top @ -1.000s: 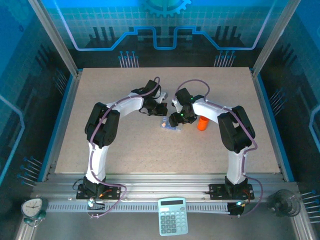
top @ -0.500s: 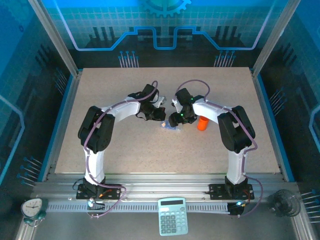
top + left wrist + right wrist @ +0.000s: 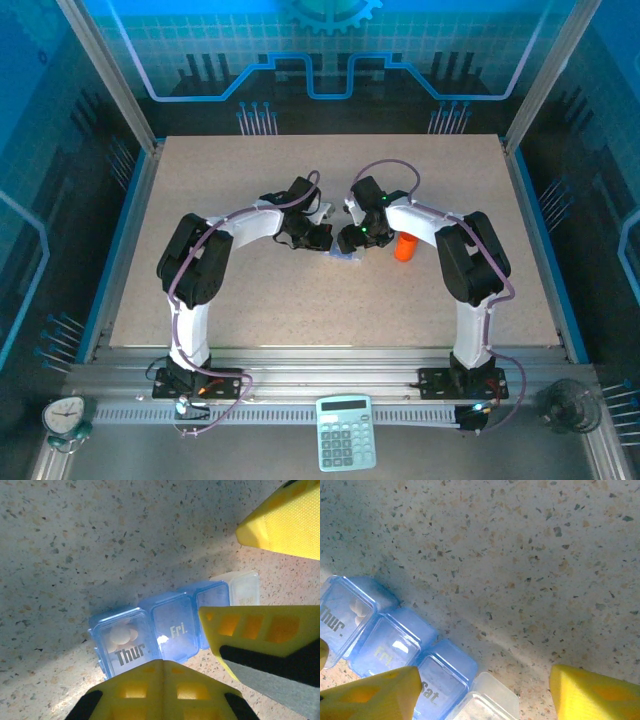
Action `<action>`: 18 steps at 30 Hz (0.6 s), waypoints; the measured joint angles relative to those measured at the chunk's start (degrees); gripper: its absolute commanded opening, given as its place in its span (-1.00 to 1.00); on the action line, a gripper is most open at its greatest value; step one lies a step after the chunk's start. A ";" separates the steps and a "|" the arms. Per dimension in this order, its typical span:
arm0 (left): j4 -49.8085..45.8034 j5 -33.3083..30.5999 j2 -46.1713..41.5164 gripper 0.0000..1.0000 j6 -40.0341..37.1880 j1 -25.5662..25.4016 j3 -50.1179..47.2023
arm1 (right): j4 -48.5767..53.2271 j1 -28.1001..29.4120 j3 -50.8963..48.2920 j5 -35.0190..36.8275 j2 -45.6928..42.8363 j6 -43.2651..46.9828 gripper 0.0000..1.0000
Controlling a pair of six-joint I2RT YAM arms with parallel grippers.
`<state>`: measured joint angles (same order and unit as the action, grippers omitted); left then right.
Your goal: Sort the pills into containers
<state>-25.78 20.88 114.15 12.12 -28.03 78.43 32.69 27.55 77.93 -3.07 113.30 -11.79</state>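
Observation:
The containers are one translucent blue pill box (image 3: 170, 630) lying flat at mid-table (image 3: 344, 257), with compartments marked Thur, Fri and Sat and a clear end compartment (image 3: 485, 707). Pale round pills (image 3: 121, 635) lie under the Thur lid. My left gripper (image 3: 162, 661) is shut with nothing in it, its tip at the box's near edge between Thur and Fri. My right gripper (image 3: 485, 695) is open above the box's Sat end. One of its fingers (image 3: 375, 695) overlaps Fri and Sat. In the top view both grippers (image 3: 318, 238) (image 3: 350, 240) meet over the box.
An orange bottle (image 3: 404, 246) stands just right of the right gripper. The speckled tabletop (image 3: 250, 300) spreads bare around the box. A calculator (image 3: 345, 432) and a small clock (image 3: 65, 415) sit on the rail in front of the arm bases.
My left gripper, still shut, has moved nearer until it reaches the pill box. The right arm and the box have stayed put.

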 measured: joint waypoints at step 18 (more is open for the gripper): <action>0.48 -0.55 0.00 -1.00 -0.02 -0.02 -0.92 | -0.24 -0.04 -0.11 -0.20 0.00 0.00 0.40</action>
<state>-25.30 20.34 114.15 12.10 -28.05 77.52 32.45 27.51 77.82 -3.27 113.30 -11.79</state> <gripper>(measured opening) 0.050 0.701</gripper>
